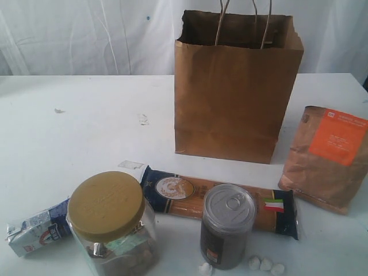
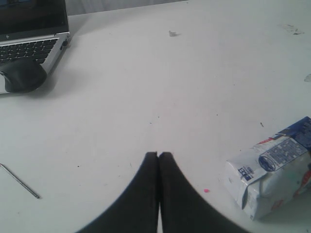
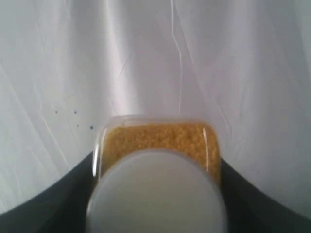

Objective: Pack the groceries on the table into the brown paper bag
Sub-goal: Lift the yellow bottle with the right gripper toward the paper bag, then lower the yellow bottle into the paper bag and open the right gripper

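Jaws of right gripper [image 3: 158,165] pinching yellow-filled tub [image 3: 160,137]; left gripper [image 2: 158,155] pressed together near carton [image 2: 272,175]

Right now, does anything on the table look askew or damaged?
The small blue-white carton lies tipped over and crumpled beside the gold-lidded clear jar; small white foam-like lumps sit loose by the grey tin can.

Matt paper bag [image 1: 230,98], shiny metal can [image 1: 227,227]

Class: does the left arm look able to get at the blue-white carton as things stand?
Probably yes: only bare table lies between the left gripper and the small blue-white carton lying close beside it. The gripper is shut, so it would have to open first.
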You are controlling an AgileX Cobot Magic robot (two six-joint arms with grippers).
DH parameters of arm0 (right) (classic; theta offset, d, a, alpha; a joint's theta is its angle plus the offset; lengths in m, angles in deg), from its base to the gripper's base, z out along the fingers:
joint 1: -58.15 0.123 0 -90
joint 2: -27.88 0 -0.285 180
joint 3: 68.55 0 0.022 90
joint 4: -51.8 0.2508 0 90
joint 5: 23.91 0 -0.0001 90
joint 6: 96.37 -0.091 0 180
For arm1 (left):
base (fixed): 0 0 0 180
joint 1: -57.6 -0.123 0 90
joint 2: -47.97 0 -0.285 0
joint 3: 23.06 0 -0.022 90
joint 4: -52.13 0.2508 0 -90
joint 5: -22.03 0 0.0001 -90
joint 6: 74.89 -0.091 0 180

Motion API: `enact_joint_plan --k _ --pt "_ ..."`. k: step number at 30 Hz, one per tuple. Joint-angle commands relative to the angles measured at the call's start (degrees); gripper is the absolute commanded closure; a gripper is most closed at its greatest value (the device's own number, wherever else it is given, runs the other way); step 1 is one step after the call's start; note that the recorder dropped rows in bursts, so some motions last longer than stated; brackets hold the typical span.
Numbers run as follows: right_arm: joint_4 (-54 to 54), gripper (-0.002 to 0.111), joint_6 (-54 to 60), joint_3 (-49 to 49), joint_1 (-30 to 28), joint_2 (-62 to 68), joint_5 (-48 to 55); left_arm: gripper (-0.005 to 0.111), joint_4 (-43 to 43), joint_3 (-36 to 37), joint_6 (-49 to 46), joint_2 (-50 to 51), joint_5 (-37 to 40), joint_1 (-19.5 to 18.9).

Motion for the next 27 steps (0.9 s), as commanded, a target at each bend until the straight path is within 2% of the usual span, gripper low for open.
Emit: enact_joint_plan --k 1,5,8,20,27 --pt "3.2 0.108 -0.1 5.4 -1.8 7.2 -1.6 0.107 -0.5 0.2 0.2 -0.3 -0.1 0.4" --pt "3.2 0.108 0.1 6.1 -1.8 8.2 4.3 0.107 -0.5 0.2 0.2 -0.3 -0.1 0.4" --pt "3.2 0.108 6.9 6.1 -1.8 8.2 6.6 0.107 -0.5 0.2 0.2 -0.3 -0.1 0.4" --pt "3.2 0.108 7.3 6.1 -1.8 11.5 6.7 0.107 -0.5 0.2 0.2 -0.3 -0.1 0.4" --pt "3.5 0.108 8.9 6.6 0.1 14.5 7.2 0.107 -0.5 0.2 0.2 -0.3 -0.1 0.4"
